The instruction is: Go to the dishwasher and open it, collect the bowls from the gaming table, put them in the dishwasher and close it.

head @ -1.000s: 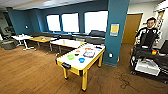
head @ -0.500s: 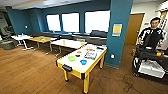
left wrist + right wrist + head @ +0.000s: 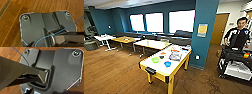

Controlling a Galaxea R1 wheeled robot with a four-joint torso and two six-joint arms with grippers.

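On our left wrist we carry a wide dark grey plate [image 3: 37, 28] with rounded corners and a pale edge, and a round silver screw [image 3: 25, 17] sits at each upper corner. A thin blue cable [image 3: 58, 32] runs across it, over a dark jointed bar [image 3: 67, 38] with a silvery ring at its joint. Our right wrist has the same dark plate [image 3: 65, 67], a corner screw [image 3: 76, 53], a dark bar [image 3: 16, 72] and a blue cable [image 3: 18, 52].

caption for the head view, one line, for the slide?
Yellow-rimmed gaming table carrying a lime green bowl and a blue bowl, in a blue-walled room; a person stands at right.
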